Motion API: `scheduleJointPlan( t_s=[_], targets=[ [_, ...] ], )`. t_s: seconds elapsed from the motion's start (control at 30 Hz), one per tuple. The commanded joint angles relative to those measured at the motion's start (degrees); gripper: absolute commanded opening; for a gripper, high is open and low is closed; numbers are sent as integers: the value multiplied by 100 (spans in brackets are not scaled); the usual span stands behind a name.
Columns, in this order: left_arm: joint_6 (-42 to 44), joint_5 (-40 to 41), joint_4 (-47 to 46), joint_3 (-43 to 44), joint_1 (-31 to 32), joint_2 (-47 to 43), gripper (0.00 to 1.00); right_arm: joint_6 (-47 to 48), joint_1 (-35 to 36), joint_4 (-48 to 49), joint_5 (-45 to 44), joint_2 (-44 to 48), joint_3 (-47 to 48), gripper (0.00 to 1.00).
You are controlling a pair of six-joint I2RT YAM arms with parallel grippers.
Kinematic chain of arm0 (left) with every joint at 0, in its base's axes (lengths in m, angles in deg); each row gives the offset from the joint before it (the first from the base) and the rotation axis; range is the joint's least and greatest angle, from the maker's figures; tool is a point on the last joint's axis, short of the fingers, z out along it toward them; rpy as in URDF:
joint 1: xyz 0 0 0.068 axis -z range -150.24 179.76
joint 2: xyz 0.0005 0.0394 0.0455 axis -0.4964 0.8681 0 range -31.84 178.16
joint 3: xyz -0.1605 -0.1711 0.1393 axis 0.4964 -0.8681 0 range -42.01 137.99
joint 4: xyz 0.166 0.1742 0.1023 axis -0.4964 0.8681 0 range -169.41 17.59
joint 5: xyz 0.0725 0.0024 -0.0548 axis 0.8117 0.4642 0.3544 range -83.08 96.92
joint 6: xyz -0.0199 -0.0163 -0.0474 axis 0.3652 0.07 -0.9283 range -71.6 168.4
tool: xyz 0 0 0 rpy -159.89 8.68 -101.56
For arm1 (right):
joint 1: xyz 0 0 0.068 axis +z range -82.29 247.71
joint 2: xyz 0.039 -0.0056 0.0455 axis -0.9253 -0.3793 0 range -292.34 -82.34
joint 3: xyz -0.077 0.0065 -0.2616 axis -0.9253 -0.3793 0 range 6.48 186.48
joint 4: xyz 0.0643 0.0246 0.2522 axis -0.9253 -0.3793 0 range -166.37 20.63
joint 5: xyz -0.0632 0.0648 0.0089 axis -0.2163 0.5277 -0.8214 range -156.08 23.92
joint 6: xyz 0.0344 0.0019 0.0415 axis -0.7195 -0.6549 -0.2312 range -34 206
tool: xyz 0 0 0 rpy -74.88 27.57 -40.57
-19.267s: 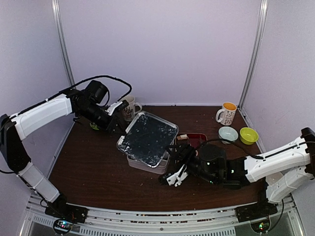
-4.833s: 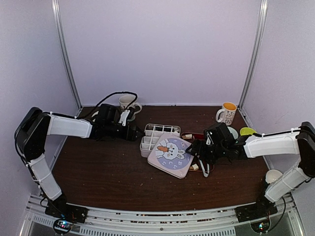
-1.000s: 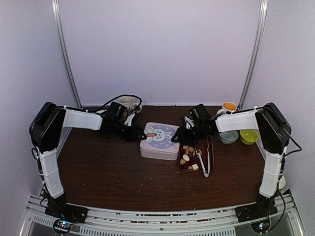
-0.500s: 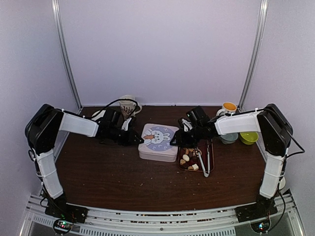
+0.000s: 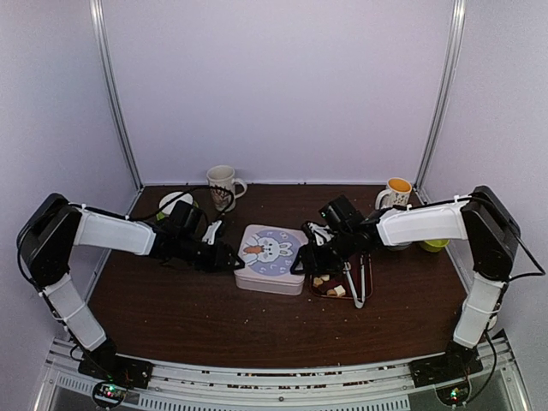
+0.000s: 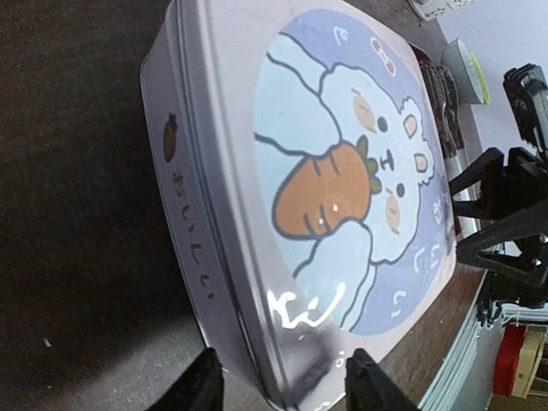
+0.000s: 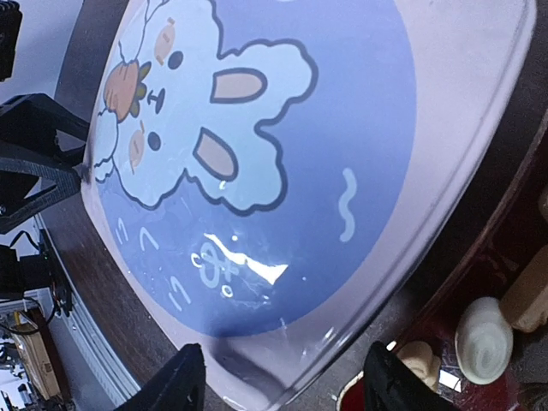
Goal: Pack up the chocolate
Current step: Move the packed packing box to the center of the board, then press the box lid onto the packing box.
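A lidded tin (image 5: pixel 272 255) with a rabbit and carrot picture sits mid-table. The left gripper (image 5: pixel 229 258) is at its left end and the right gripper (image 5: pixel 305 260) at its right end. In the left wrist view a corner of the tin (image 6: pixel 325 171) lies between the spread jaws of the left gripper (image 6: pixel 282 390), with a gap at the side. The right gripper (image 7: pixel 287 381) likewise straddles a corner of the tin (image 7: pixel 282 111), jaws apart. Loose chocolate (image 5: pixel 323 280) in tan and white lies in the dark red tray (image 5: pixel 340 297); a white round piece of chocolate (image 7: pixel 484 338) shows by the tin.
Metal tongs (image 5: pixel 354 282) lie in the tray's right half. A patterned mug (image 5: pixel 223 184) stands at the back left and an orange-lined mug (image 5: pixel 396 195) at the back right. A green bowl (image 5: pixel 434 245) peeks from behind the right arm.
The tin has slid a little toward the near edge with both grippers staying at its ends. The left arm has drawn back and lower on the left.
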Motion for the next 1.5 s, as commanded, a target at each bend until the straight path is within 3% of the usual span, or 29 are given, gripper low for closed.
scheduleJointPlan(
  t_s=[0.0, 0.13, 0.23, 0.33, 0.47, 0.57, 0.67, 0.83, 1.1, 1.47],
  targets=[
    [-29, 467, -128, 156, -121, -35, 57, 86, -218, -61, -366, 416, -15, 69],
    [20, 799, -406, 369, -143, -29, 59, 17, -365, 215, -518, 562, -77, 68],
    [156, 760, -583, 599, -217, 43, 57, -50, -436, 854, -334, 608, -229, 58],
    [287, 513, -882, 807, -332, 226, 43, -157, -553, 1454, -187, 474, -248, 48],
    [310, 199, -1137, 1125, -509, 595, 25, -343, -736, 1835, -41, 214, -46, 43],
    [220, -344, -1500, 1368, -608, 913, 1, -387, -775, 2060, 71, 43, 79, 25],
    [221, -716, -1591, 1705, -617, 1203, 0, -554, -848, 2394, 255, -150, 130, 0],
    [243, -726, -1532, 2017, -616, 1610, 0, -685, -950, 2948, 134, -403, -38, 0],
    [257, -438, -1257, 2192, -607, 2431, 0, -735, -1025, 3004, 123, -1236, 42, 0],
    [455, -228, -835, 2287, -606, 2348, 0, -502, -1032, 3064, 324, -566, 53, 0]
  ],
)
